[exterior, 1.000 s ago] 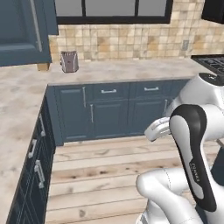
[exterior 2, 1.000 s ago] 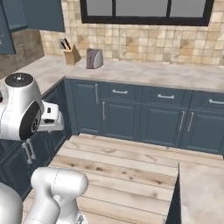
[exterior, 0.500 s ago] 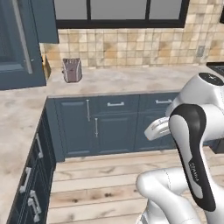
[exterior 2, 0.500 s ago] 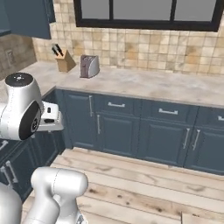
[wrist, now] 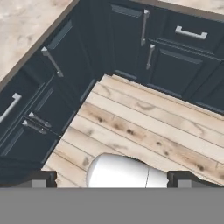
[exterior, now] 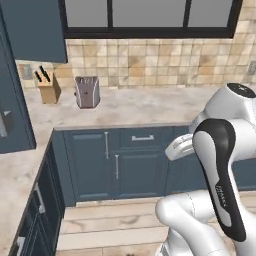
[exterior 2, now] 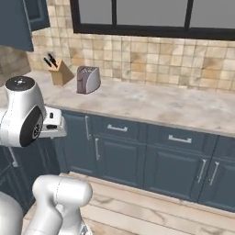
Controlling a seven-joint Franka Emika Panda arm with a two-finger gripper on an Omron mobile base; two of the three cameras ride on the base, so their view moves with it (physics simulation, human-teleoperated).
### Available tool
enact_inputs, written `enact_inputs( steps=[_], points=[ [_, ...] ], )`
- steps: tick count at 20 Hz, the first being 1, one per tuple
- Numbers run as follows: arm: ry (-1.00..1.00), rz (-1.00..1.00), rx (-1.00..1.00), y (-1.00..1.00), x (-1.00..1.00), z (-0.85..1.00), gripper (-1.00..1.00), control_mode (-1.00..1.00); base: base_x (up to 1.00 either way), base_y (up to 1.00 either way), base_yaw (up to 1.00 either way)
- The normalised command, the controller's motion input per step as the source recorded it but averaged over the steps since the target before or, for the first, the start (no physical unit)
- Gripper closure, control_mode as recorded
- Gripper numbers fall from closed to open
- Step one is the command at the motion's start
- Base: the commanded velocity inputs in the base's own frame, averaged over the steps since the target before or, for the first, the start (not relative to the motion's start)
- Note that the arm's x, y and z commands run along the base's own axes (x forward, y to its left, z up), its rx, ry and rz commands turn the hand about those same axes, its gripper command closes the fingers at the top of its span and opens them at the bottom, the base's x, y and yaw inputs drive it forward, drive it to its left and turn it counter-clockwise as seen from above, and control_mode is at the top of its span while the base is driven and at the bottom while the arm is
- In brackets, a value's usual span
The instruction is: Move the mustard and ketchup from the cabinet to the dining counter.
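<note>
Below the gripper: plank floor; fingers set wide apart, nothing between. Ahead, lower cabinets. Toaster and knife block on the counter beyond.

The cabinet is cropped by the frame's top and left edges.

From behind the arm, we are looking forward and down through both base cameras, left and right, sharing the toaster, the knife block and the counter. Through the hand camera, we are looking steeply down at the plank floor near the lower cabinets.
</note>
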Motion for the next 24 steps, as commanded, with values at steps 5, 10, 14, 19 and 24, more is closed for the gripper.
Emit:
enact_inputs(
  steps=[5, 10, 14, 19, 24],
  points=[
    [0.00, 0.00, 0.00, 0.00, 0.00, 0.00, -1.00, 1.00, 0.82, -0.21, 0.17],
    [0.00, 0.00, 0.00, 0.00, 0.00, 0.00, -1.00, 1.00, 0.60, -0.13, 0.53],
    [0.00, 0.00, 0.00, 0.00, 0.00, 0.00, -1.00, 1.00, 0.41, -0.09, 0.76],
    [0.00, 0.00, 0.00, 0.00, 0.00, 0.00, -1.00, 1.00, 0.33, -0.09, 0.82],
    [0.00, 0.00, 0.00, 0.00, 0.00, 0.00, -1.00, 1.00, 0.38, -0.09, 0.76]
  ],
)
